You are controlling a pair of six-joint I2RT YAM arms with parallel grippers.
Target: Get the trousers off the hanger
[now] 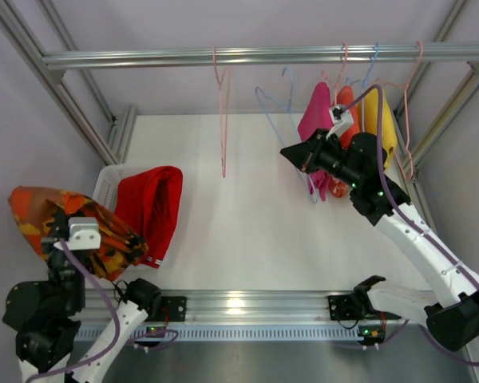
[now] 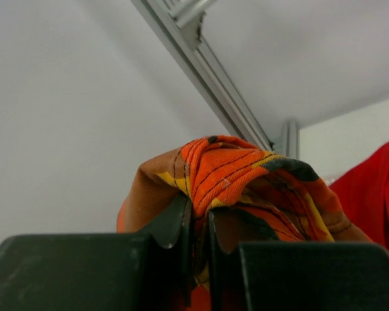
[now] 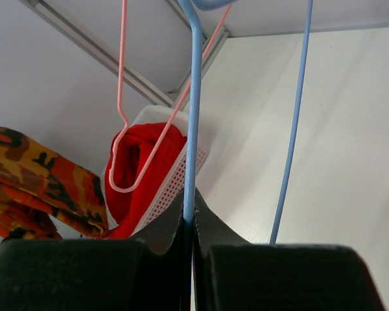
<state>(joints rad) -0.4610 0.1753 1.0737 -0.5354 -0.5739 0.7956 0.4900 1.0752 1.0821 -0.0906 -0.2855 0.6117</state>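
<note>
My left gripper (image 2: 201,220) is shut on a fold of the orange trousers with the black and yellow pattern (image 2: 246,175). It holds them up at the far left (image 1: 56,219), off any hanger. The plain red trousers (image 1: 153,199) hang over the rim of a white basket (image 1: 108,179); they also show in the right wrist view (image 3: 146,168). My right gripper (image 3: 189,210) is shut on the wire of an empty blue hanger (image 3: 193,97), which is off the rail (image 1: 263,56). In the top view this gripper (image 1: 291,152) is at the back right.
An empty pink hanger (image 1: 222,120) hangs from the rail left of the blue one. Magenta (image 1: 315,120), orange and yellow (image 1: 379,116) garments hang on more hangers at the back right, close behind my right arm. Aluminium frame posts stand at both sides.
</note>
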